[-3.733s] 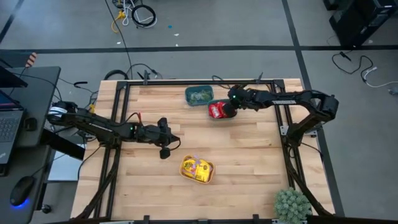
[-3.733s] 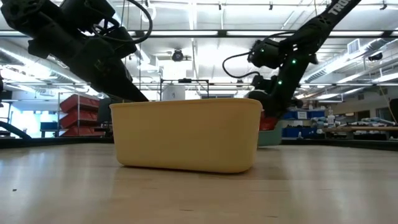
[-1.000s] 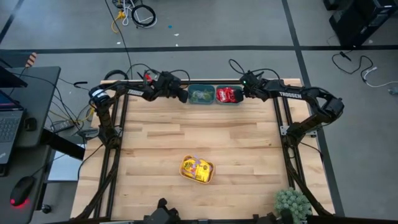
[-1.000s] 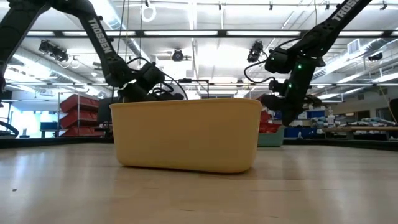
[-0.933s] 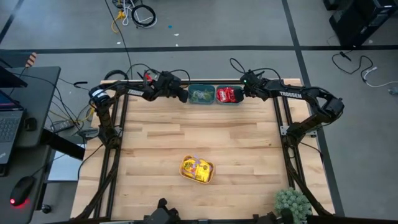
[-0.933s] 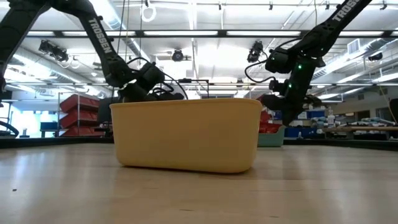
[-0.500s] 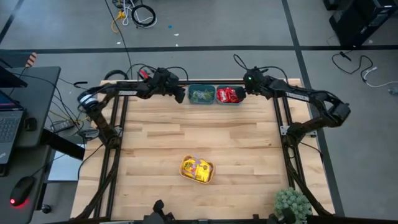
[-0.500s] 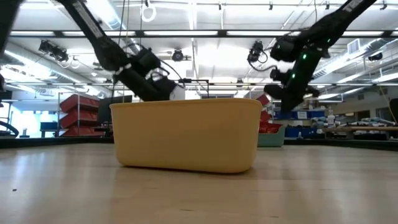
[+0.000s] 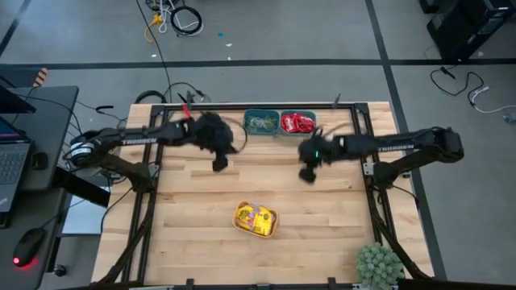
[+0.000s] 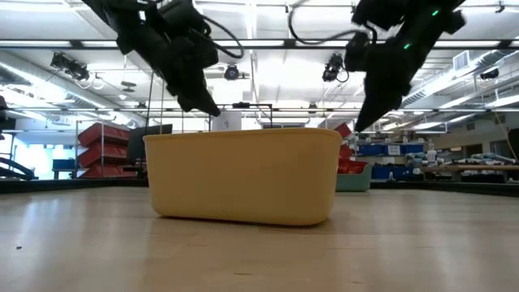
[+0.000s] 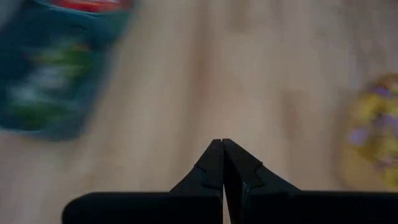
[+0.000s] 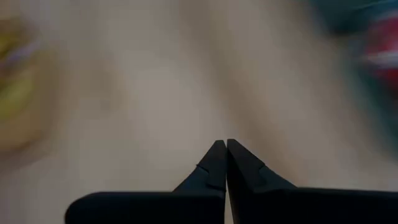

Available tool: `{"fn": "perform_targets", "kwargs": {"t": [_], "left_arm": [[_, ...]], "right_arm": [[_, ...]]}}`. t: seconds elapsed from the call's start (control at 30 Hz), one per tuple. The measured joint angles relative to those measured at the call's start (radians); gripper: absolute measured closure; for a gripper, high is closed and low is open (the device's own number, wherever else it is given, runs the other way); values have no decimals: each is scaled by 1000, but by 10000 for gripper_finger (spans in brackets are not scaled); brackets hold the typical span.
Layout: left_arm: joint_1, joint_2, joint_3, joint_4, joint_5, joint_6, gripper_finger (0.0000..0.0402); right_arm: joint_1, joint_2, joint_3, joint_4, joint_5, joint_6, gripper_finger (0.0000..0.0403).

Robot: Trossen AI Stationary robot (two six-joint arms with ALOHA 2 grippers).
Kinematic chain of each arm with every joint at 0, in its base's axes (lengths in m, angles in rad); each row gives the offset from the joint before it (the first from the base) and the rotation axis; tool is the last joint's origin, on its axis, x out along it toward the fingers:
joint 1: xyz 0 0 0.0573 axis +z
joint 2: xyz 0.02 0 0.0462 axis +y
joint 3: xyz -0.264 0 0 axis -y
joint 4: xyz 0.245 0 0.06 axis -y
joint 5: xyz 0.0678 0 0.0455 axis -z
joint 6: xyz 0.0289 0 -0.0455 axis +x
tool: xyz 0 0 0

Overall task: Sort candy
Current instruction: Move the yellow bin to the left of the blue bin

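Observation:
Two teal bins stand side by side at the table's far edge: one [image 9: 260, 122] holds pale green candy, the other [image 9: 298, 122] red candy. A yellow bin [image 9: 255, 219] with yellow candy sits nearer the front, filling the low view [image 10: 243, 174]. My left gripper [image 9: 219, 164] hangs shut over bare wood, near-left of the teal bins; its shut tips [image 11: 222, 146] show in the left wrist view. My right gripper [image 9: 307, 175] is shut too [image 12: 222, 146], over bare wood in front of the red-candy bin. Neither holds anything.
A small green plant [image 9: 379, 264] stands at the table's near right corner. Black frame rails [image 9: 149, 161] run along both table sides. A desk with a laptop and a mouse lies left of the table. Bare wood [image 9: 242, 173] lies between the bins.
Both arms have swung fast from the teal bins at the far edge toward the table's middle and near side, rising in the low view. The left gripper left the green-candy bin's left end; the right gripper left the red-candy bin's right end. The bins stayed put.

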Motion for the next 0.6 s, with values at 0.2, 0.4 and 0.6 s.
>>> {"fn": "perform_targets", "kwargs": {"t": [0.2,0.4,0.6], "left_arm": [[-249,-5,-161,94,-1,-168,401],[-448,-13,-363,410,-30,-397,401],[-616,-13,-433,534,-121,-494,401]], "right_arm": [[307,92,0,110,-87,128,402],[496,261,0,371,-102,192,402],[549,427,0,618,-118,215,403]]}}
